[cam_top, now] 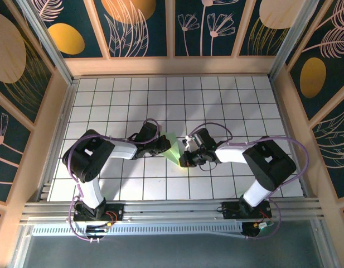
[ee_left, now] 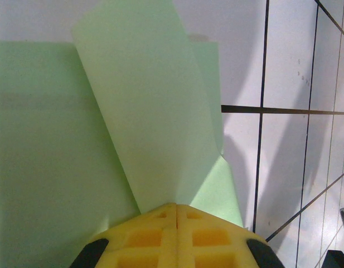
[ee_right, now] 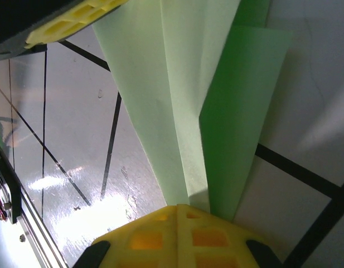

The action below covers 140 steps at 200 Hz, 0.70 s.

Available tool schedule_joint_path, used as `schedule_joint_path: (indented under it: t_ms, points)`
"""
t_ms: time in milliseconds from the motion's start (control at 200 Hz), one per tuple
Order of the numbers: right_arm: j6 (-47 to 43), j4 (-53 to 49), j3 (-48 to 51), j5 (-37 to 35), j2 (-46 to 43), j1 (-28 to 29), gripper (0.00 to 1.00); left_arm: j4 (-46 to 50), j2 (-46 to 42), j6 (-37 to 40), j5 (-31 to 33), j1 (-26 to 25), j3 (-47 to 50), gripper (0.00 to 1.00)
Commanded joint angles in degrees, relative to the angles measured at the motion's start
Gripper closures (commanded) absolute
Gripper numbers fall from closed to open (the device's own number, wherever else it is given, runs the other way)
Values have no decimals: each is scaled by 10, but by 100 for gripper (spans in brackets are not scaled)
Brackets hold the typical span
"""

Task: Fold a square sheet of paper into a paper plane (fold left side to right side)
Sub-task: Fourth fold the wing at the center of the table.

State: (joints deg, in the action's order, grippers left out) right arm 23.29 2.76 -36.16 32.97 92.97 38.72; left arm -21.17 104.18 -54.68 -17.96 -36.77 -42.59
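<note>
At mid-table we pinch the folded paper plane (cam_top: pixel 174 149) from both sides, left gripper (ee_left: pixel 176 211) and right gripper (ee_right: pixel 177 210) each clamped on it.

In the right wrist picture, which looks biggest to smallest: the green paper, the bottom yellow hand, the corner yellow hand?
1. green paper
2. right hand, at the bottom
3. left hand, top left corner, partly cut off
The right hand is nearer the camera, so 2 and 3 are unsure.
</note>
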Motion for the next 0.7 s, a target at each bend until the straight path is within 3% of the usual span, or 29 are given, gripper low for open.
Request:
schedule_joint_path:
  t_ms: [0, 696]
  points:
    - [6, -21, 18, 0, -7, -3, 96, 62, 17, 5, 34, 2, 7, 100]
    - [6, -46, 39, -12, -39, -3, 96, 67, 18, 7, 39, 2, 6, 100]
